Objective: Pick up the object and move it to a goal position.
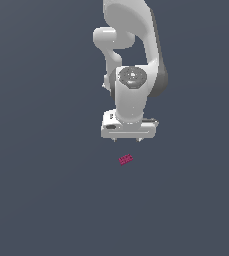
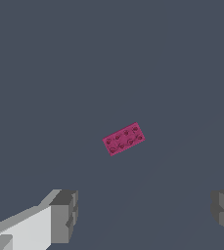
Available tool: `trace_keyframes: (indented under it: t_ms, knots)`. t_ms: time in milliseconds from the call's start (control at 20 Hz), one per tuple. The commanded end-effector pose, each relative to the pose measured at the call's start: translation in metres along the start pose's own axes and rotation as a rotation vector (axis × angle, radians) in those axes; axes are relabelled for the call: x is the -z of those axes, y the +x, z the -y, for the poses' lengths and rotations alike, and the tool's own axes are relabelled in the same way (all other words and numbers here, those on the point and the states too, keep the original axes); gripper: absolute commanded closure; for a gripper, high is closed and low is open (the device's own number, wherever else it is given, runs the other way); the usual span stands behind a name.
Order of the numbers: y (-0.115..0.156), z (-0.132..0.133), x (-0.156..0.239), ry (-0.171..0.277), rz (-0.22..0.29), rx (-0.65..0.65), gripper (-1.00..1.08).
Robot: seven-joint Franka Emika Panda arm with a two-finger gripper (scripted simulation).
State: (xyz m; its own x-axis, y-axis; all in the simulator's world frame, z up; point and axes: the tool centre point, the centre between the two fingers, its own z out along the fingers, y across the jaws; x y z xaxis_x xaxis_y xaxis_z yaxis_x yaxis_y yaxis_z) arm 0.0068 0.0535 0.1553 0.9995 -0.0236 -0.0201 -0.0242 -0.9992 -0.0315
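Small flat magenta-pink rectangular block [image 1: 126, 159], faint darker studs in two rows; lying skewed on plain grey ground

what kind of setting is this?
Most likely a bare simulated test scene: a flat, featureless grey floor, one white robot arm with its gripper open, and one small pink block lying on the floor.

We see the block [image 1: 126, 159] lying flat on the floor [image 1: 46, 200], below our gripper [image 1: 128, 138] in the exterior view and apart from it. In the wrist view the block [image 2: 123, 139] lies turned askew, ahead of both fingers [image 2: 64, 215].
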Motion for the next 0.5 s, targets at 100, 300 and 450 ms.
trace_keyframes:
  t_ms: [100,300,450]
  knots:
    - [0.002,0.001,-0.008,0.001,0.000,-0.095,-0.92]
    - [0.005,0.001,-0.017,0.002,-0.001,-0.202,-0.92]
    - [0.007,0.002,-0.024,0.002,-0.001,-0.284,-0.92]
